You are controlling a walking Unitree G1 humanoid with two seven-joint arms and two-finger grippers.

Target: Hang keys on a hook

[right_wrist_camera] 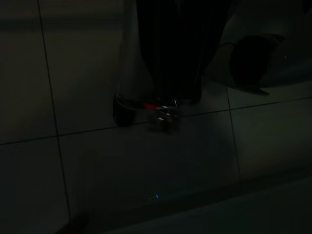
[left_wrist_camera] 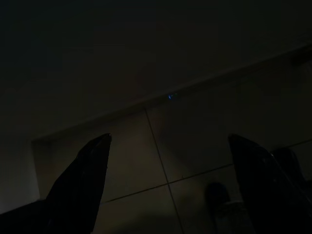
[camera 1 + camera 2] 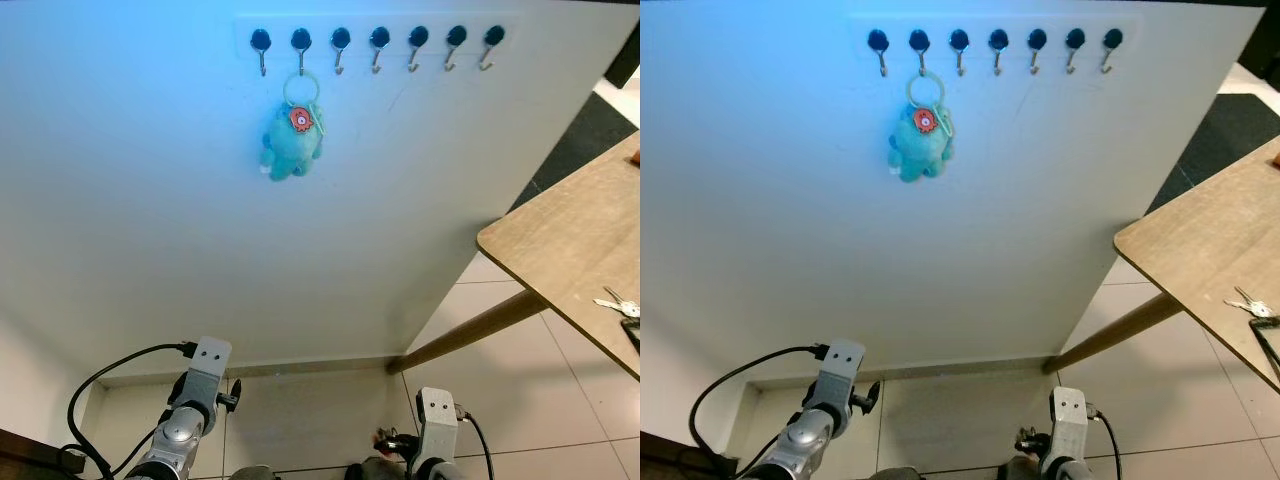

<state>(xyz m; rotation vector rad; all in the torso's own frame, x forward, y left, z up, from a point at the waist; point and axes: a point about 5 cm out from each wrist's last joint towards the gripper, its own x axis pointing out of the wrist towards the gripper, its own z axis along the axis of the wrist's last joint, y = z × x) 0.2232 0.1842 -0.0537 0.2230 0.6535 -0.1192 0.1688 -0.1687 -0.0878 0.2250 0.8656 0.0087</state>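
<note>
Left eye view showed a white wall carrying a row of seven hooks near its top. A teal plush keychain hung from the second hook from the left. A wooden desk stood at the right over a tiled floor, with loose keys near its front edge. Low down, the right claw hung closed on a set of keys with a red tag, above the floor. The left claw hung idle, fingers spread wide.
</note>
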